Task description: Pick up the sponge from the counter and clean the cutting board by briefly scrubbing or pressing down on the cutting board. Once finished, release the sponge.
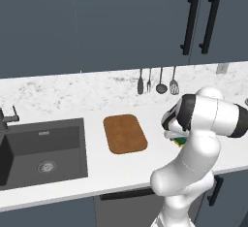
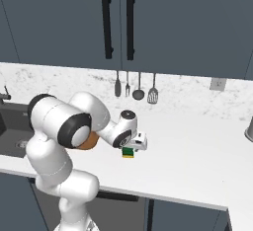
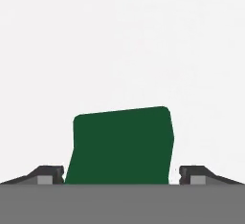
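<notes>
The sponge (image 3: 119, 144) lies green side up on the white counter (image 3: 119, 41), to the right of the cutting board (image 1: 124, 133) and apart from it. The gripper (image 3: 122, 174) hangs directly over the sponge with its fingers (image 3: 48, 174) spread open, one on each side of the sponge and neither pressing it.

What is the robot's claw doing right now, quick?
Gripper: open, one fingertip on each side of the sponge, not squeezing it.

Green-topped sponge (image 3: 119, 144) on counter (image 2: 197, 146), cutting board (image 1: 124, 133) apart
</notes>
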### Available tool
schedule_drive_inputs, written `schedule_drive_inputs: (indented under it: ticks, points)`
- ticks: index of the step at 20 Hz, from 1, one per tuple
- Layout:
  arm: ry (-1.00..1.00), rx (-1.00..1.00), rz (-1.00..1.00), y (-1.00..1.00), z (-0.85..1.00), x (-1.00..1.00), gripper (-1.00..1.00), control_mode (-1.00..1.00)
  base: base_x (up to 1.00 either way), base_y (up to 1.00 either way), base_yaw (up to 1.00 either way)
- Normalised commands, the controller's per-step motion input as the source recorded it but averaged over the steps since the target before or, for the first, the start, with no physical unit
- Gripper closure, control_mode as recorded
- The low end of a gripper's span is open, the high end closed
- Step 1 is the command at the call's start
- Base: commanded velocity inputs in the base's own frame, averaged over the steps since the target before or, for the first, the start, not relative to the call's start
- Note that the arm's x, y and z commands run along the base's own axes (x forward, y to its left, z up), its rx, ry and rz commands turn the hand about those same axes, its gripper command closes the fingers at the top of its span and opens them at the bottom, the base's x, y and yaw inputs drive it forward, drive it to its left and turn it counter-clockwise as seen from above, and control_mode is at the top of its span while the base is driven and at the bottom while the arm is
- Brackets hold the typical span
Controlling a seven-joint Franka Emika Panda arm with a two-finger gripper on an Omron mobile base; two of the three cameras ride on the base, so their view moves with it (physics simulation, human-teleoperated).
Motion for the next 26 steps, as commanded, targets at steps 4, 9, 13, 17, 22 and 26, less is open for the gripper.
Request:
schedule_drive_inputs:
  ticks: [4, 9, 13, 17, 22, 26]
  points:
    - [-0.07, 0.0, 0.0, 0.0, 0.72, -0.48, -1.0, -1.0, 0.0, 0.0, 0.0]
    - [-0.19, 0.0, 0.0, 0.0, 0.93, -0.64, -1.0, -1.0, 0.0, 0.0, 0.0]
    - [-0.18, 0.0, 0.0, 0.05, 0.89, -0.41, -1.0, -1.0, 0.0, 0.0, 0.0]
    - [-0.11, 0.0, 0.0, 0.16, 0.98, -0.38, -1.0, -1.0, 0.0, 0.0, 0.0]
    - [-0.11, 0.0, 0.0, 0.2, 1.0, -0.41, -1.0, -1.0, 0.0, 0.0, 0.0]
    - [-0.13, 0.0, 0.0, 0.35, 0.99, -0.43, -1.0, -1.0, 0.0, 0.0, 0.0]
